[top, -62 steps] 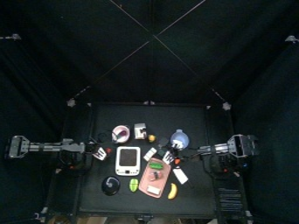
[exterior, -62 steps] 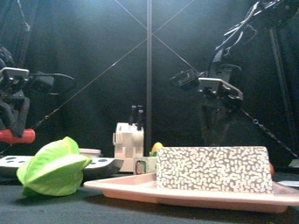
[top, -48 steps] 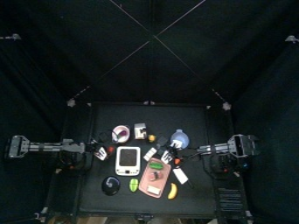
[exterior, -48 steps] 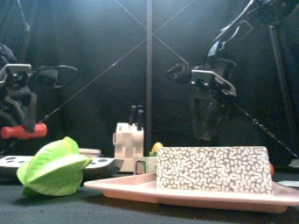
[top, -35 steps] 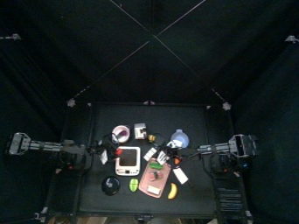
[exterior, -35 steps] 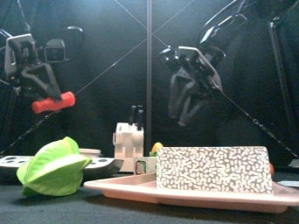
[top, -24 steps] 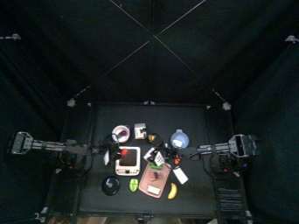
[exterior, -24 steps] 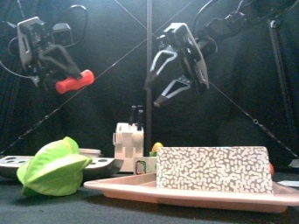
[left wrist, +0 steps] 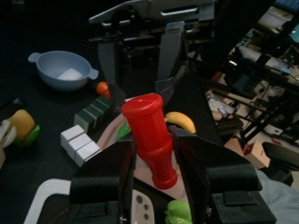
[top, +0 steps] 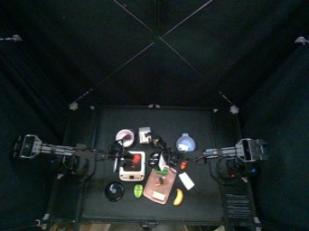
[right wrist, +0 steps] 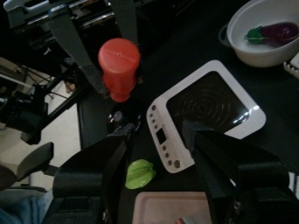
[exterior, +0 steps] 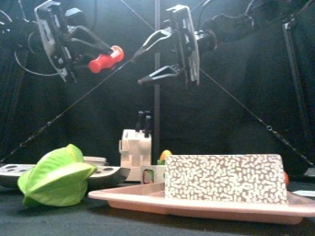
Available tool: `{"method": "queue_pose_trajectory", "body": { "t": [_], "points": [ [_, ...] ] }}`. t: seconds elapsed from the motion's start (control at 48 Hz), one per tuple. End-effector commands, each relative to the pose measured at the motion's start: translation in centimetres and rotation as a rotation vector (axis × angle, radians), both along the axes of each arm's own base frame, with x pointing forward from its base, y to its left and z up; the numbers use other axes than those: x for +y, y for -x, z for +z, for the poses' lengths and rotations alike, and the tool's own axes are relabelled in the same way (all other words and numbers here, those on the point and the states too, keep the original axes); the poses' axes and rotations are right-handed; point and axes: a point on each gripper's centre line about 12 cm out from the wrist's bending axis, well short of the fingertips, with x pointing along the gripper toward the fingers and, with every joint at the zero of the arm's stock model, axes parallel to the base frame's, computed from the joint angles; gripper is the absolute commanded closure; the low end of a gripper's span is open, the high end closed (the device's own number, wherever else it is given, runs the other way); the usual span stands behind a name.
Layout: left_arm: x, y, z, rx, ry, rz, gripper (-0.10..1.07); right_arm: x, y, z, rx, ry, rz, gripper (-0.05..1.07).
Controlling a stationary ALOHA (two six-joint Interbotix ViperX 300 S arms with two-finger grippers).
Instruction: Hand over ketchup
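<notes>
Top view: the left pincer (top: 126, 162) now reaches further over the bench (top: 108, 122) than a second ago, covering the white induction cooktop it had stood beside. The right pincer (top: 182, 163) hangs at about 3 o'clock from it, over the bench's middle. The pink tray (top: 161, 191) lies at 6 o'clock on the bench.

Front view: both arms have risen and swung level. The red ketchup bottle (exterior: 106, 59), which hung low at 9 o'clock earlier, is now high at 11 o'clock, clamped in the left pincer (exterior: 84, 55). The right pincer (exterior: 150, 57) faces it just beside the cap, jaws spread apart. Below, the green leafy toy (exterior: 55, 176), the speckled block (exterior: 227, 190) on the pink tray and the white block stack (exterior: 133, 147) have not moved.

Left wrist view: the left pincer grips the ketchup bottle's lower body, cap pointing toward the right arm.

Right wrist view: the jaws stand wide, the ketchup bottle beyond the left one's tip, not touched. The white induction cooktop (right wrist: 201, 111) lies below.
</notes>
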Motion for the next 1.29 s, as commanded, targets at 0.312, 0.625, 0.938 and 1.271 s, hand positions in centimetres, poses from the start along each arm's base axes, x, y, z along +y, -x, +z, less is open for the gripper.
{"method": "queue_pose_trajectory", "body": {
  "t": [0.312,0.625,0.938,1.271],
  "points": [
    [-0.3,-2.6,-0.1,-0.02,0.009,-0.021,0.46,-0.8,-0.6,2.6,-0.09,0.069,0.023,0.18],
    [-0.3,-3.1,0.0,-0.026,0.007,-0.025,0.46,-0.7,-0.8,3.0,-0.124,0.074,0.04,0.18],
    [-0.3,-3.8,0.4,-0.057,0.011,-0.028,0.46,-0.5,-1.4,2.4,-0.133,0.076,0.057,0.18],
    [-0.2,-3.9,0.2,-0.051,0.013,-0.027,0.46,-0.4,-1.4,2.1,-0.122,0.121,0.083,0.2]
  ]
}}
